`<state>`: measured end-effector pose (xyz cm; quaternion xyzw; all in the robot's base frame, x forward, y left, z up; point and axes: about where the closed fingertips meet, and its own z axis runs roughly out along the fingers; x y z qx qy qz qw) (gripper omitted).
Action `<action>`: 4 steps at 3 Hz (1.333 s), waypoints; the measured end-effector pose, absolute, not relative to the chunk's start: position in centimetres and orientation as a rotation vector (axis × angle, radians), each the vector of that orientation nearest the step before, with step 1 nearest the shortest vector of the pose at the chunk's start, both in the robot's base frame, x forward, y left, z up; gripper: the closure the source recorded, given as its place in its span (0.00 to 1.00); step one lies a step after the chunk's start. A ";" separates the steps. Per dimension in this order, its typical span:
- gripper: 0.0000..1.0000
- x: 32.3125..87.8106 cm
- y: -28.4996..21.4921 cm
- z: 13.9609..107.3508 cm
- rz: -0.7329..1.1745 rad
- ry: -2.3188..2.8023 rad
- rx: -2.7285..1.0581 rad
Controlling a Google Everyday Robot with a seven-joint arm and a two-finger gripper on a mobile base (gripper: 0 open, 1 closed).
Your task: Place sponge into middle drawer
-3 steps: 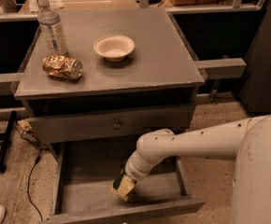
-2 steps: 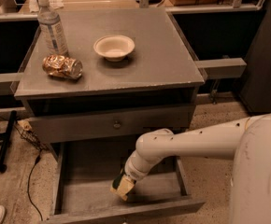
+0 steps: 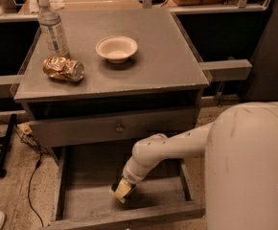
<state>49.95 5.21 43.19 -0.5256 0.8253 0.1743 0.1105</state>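
The middle drawer (image 3: 88, 200) is pulled out below the grey cabinet, its bare grey floor showing. My arm reaches down into it from the right. My gripper (image 3: 123, 187) is at the arm's tip, low over the drawer floor near the front middle. It is shut on the sponge (image 3: 119, 192), a pale yellow block with a dark edge, held tilted just above or at the floor. The fingers are mostly hidden by the arm and the sponge.
On the cabinet top (image 3: 167, 61) stand a plastic water bottle (image 3: 52, 28), a crushed can (image 3: 63, 68) and a white bowl (image 3: 116, 48). The closed upper drawer front has a round knob (image 3: 120, 127). Cables (image 3: 31, 176) and a black pole (image 3: 5, 145) lie on the floor at left.
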 end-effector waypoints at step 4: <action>0.97 49.3 5.7 38.5 0.551 2.501 -1.475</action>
